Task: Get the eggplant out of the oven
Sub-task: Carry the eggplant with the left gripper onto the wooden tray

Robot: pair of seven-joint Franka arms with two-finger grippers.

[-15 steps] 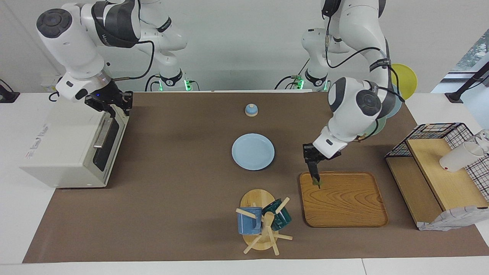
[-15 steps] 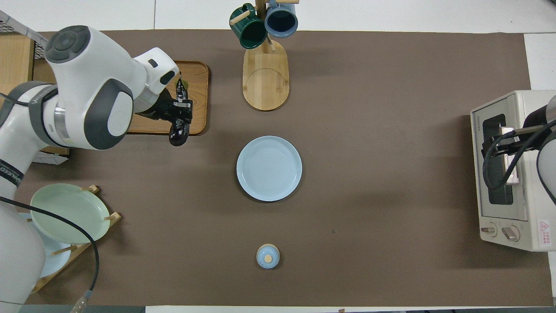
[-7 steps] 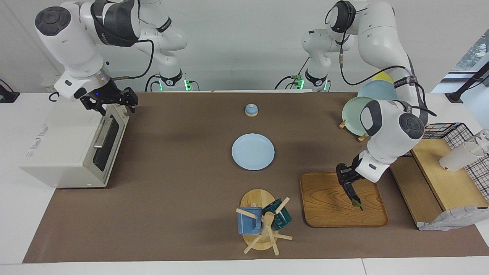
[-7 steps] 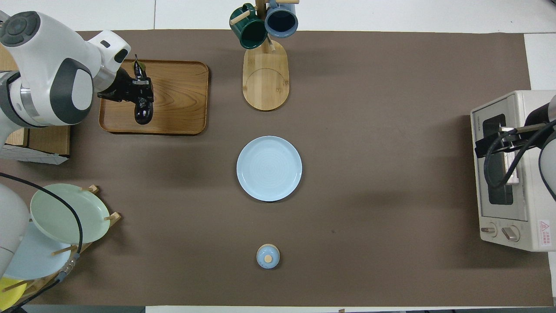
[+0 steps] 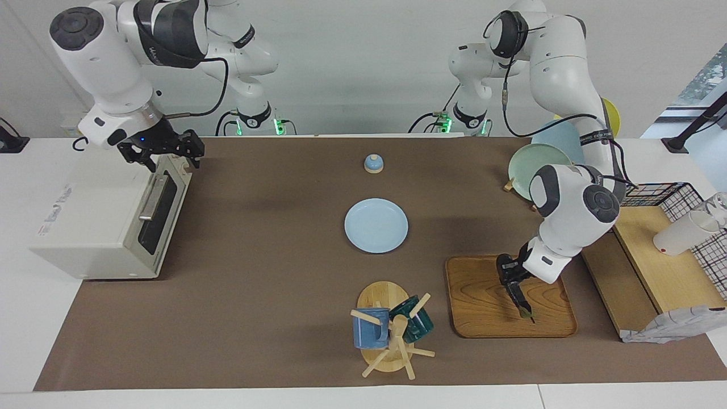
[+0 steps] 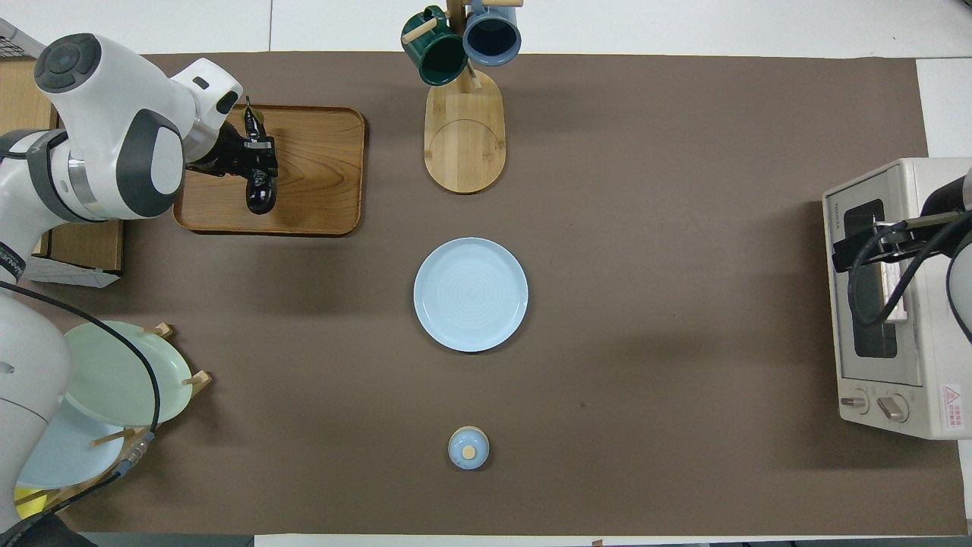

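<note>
Left jaws [image 5: 515,287] clamped on eggplant [image 6: 259,171] over wooden tray [image 5: 483,307]; right jaws [image 5: 166,152] spread wide above closed oven [image 5: 102,218].

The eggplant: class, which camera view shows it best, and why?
The overhead view: the eggplant shows along its length over the wooden tray, with the left tool shut on it. In the facing view only its slim stem end shows under that tool.
</note>
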